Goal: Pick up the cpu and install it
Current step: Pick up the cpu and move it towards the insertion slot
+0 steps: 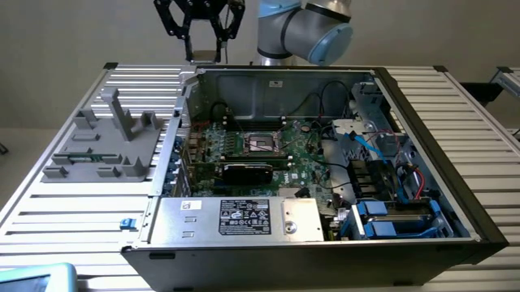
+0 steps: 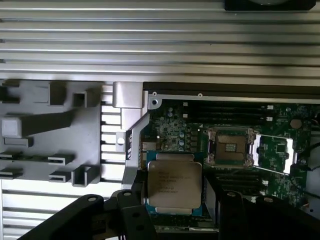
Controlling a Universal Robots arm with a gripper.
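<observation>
Jaws grip the cpu squarely between them.

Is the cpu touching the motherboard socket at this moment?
Apart. The exterior view shows the cpu, held in the gripper, well above the open case, while the socket sits inside it.

Plain beige wall behind jaws. Ribbed aluminium table well below jaws, slats catching soft even light. Second slatted surface well off at exterior view's right.

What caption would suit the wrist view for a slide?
The tool holds the cpu; the open socket lies beyond.
</observation>
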